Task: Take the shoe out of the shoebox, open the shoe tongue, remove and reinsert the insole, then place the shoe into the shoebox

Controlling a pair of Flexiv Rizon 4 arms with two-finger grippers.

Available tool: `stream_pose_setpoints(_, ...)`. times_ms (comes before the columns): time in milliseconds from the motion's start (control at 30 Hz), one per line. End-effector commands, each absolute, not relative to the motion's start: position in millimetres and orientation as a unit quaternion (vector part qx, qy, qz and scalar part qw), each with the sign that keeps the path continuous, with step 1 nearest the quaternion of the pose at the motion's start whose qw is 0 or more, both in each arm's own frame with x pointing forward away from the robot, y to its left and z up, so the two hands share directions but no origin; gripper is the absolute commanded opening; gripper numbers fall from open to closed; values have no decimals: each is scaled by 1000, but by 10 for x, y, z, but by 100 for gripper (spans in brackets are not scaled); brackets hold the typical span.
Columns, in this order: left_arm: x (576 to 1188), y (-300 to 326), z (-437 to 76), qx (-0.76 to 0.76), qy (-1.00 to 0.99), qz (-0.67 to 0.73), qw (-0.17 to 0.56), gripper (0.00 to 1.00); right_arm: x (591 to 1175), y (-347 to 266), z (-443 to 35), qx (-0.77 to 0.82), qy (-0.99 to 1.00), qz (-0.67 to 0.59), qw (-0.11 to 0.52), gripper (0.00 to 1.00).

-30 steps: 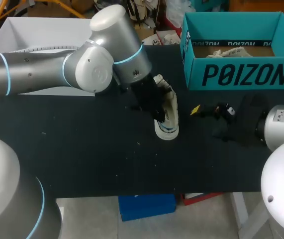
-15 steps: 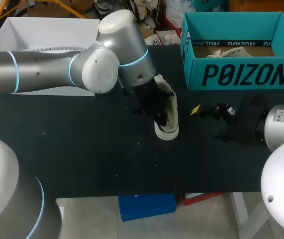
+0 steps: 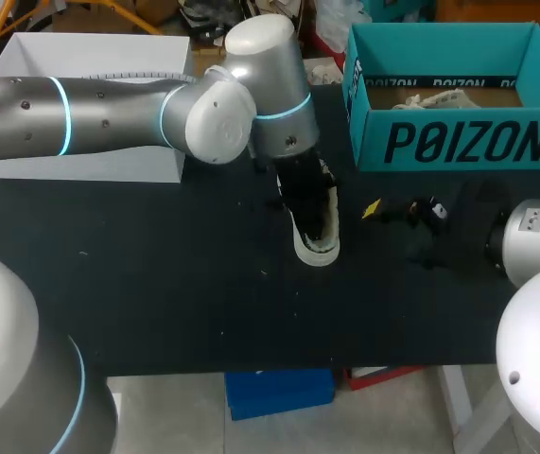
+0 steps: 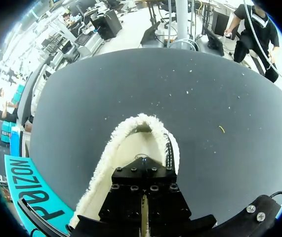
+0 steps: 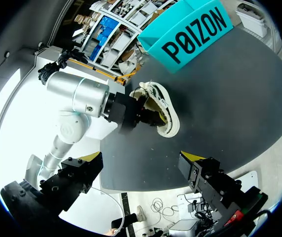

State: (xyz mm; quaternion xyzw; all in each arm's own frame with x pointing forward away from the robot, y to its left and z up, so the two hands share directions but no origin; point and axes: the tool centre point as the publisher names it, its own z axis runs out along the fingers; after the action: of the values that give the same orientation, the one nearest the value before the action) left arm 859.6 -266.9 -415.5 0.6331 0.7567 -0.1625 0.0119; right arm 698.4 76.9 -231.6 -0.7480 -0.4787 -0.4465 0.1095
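Note:
A white shoe (image 3: 319, 241) with a fleecy cream collar lies on the black table (image 3: 156, 284), in front of the teal shoebox (image 3: 459, 142). My left gripper (image 3: 305, 203) reaches down into the shoe's opening. In the left wrist view its black fingers (image 4: 131, 200) stand pressed together inside the cream collar (image 4: 112, 145). The tips are hidden in the shoe, and whether they hold anything does not show. My right gripper (image 5: 140, 163) hangs open and empty, to the right of the shoe (image 5: 163, 116) and well apart from it. In the head view it is beside the shoe (image 3: 397, 216).
A white open box (image 3: 90, 57) stands at the back left, behind my left arm (image 3: 109, 113). The teal shoebox (image 5: 190, 29) holds some pale paper. One teal corner (image 4: 27, 197) lies close beside the left gripper. Bare table stretches in front of the shoe.
My left arm's wrist has swung right, toward the shoebox, and its gripper now sits over the shoe's opening rather than at its left side. The right arm has not moved.

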Motion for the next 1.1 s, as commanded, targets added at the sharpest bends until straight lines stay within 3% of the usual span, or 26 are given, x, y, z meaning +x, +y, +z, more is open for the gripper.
stream_pose_setpoints(33,8638,-2764,-4144,637,754,-160,9,0,6972,719,-2368,-739,-484,-446,144,100)
stream_pose_setpoints(367,8607,-2659,-3705,635,751,-171,50,0,6972,719,-2368,-739,-484,-446,144,100)
stream_pose_setpoints(600,8570,-2463,-3516,630,756,-171,39,0,6972,719,-2368,-739,-484,-446,144,100)
stream_pose_setpoints(667,8577,-2395,-3474,626,760,-173,35,17,6972,719,-2368,-739,-484,-446,144,100)
stream_pose_setpoints(767,8581,-2316,-3393,618,765,-178,40,20,6972,719,-2368,-739,-484,-446,144,100)
stream_pose_setpoints(833,8557,-2273,-3328,614,767,-182,45,42,6972,719,-2368,-739,-484,-446,144,100)
stream_pose_setpoints(900,8550,-2236,-3282,610,768,-190,50,55,6972,719,-2368,-739,-484,-446,144,100)
stream_pose_setpoints(967,8567,-2197,-3246,607,769,-193,58,89,6972,719,-2368,-739,-484,-446,144,100)
stream_pose_setpoints(1000,8574,-2179,-3225,602,770,-202,62,100,6972,719,-2368,-739,-484,-446,144,100)
stream_pose_setpoints(1100,8572,-2123,-3145,584,772,-239,77,100,6972,719,-2368,-739,-484,-446,144,100)
